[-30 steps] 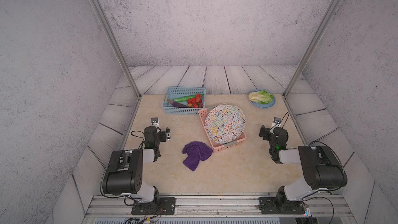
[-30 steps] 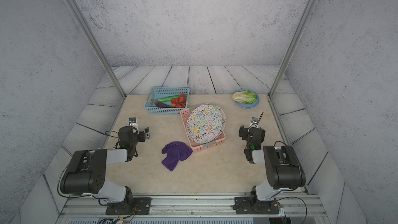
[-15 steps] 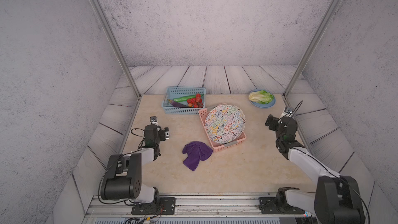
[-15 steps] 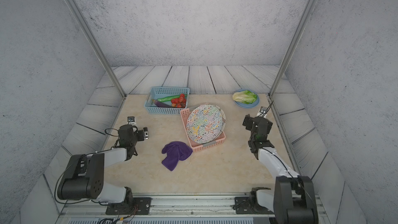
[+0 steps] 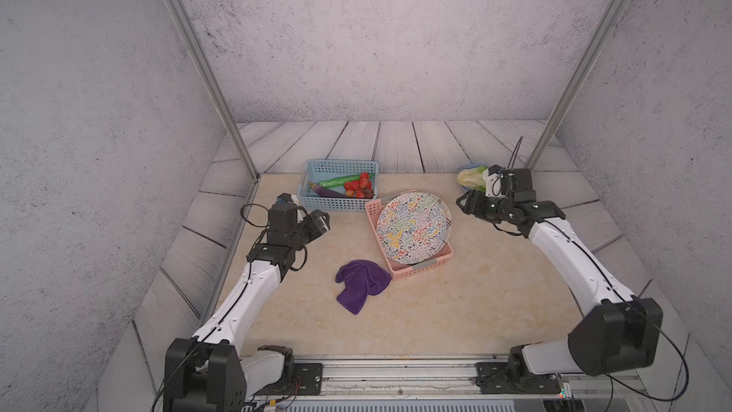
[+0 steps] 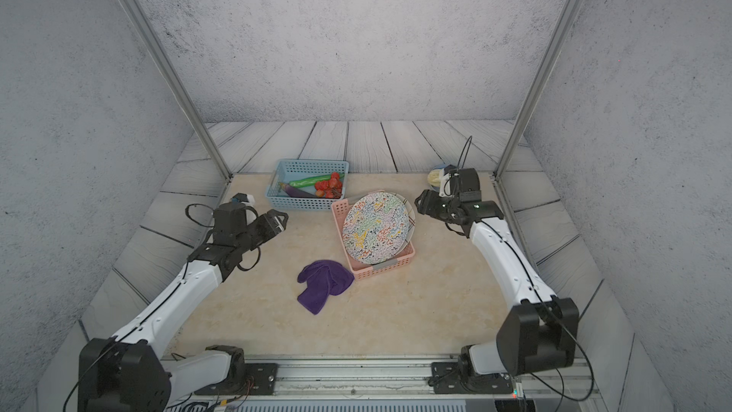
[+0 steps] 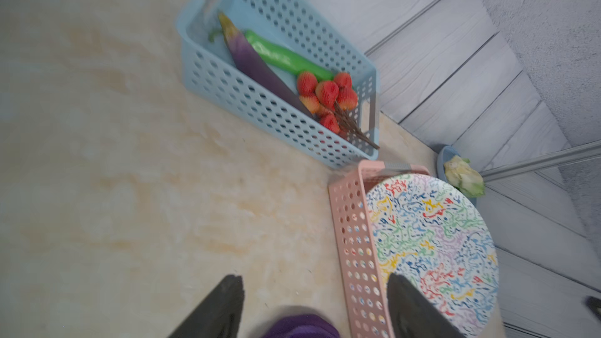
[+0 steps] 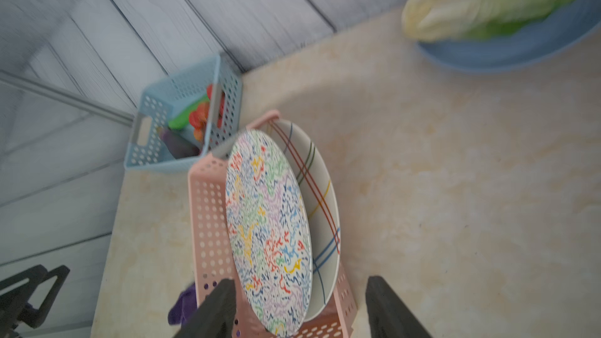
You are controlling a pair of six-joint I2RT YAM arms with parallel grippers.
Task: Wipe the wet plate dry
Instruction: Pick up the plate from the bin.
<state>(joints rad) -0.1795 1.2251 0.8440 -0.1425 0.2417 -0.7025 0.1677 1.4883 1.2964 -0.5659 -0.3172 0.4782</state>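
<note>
Across the beige tabletop in both top views, the round white plate covered in multicoloured squiggles stands on edge in the pink perforated plastic basket. It leans back with its patterned face turned up and toward the left arm's side, its disc running along the basket from far to near. The crumpled purple cloth lies flat on the table against the basket's near corner on that same side. The left gripper hovers apart from both, on the cloth's side, and looks the nearer arm to the cloth. The right gripper hangs just beyond the plate's far rim, on its back side. From the left wrist, the left gripper has its jaws spread with nothing between them. The cloth sits directly below and between the fingers, and the plate faces the camera off to one side. From the right wrist, the right gripper is likewise spread and empty. It looks edge-on down the plate, with a white striped plate leaning behind it. The rim lies roughly between the fingers, so this arm seems better placed to take the plate.
</note>
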